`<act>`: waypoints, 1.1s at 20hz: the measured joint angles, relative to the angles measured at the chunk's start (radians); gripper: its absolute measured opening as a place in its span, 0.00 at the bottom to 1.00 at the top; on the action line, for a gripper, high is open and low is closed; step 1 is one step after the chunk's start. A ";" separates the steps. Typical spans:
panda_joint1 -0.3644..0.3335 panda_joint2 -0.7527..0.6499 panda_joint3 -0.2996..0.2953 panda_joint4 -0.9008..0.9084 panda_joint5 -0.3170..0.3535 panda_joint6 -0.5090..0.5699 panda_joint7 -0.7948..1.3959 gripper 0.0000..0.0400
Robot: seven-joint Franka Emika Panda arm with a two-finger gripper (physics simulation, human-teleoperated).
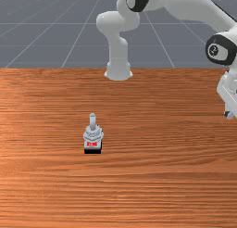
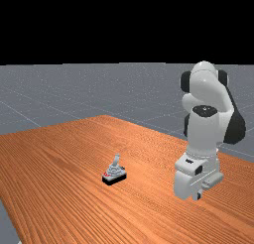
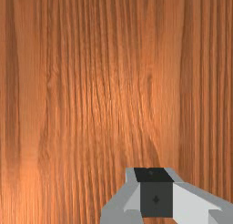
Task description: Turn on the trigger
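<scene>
One lever to work, and the reach comes first

The trigger [image 1: 93, 140], a small grey device on a black base, stands upon the table [image 1: 162, 176], left of the middle in the front view. Its stick [image 1: 92, 120] points upward. The gripper [image 2: 199, 194] is well apart from it, above the wood on the far view's right. Its two fingers appear together, with nothing between them. So the step in hand is, I judge, the approach. The next move should carry the hand across toward the front view's left, then lower it beside the stick for a push; which way the stick must go, one cannot tell
</scene>
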 joint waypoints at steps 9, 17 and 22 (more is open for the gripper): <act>0.003 -0.018 -0.006 -0.029 -0.005 0.026 0.015 0.00; 0.013 -0.069 -0.015 -0.144 -0.026 0.119 0.035 0.00; 0.028 -0.290 0.025 -0.518 -0.017 0.239 0.041 0.00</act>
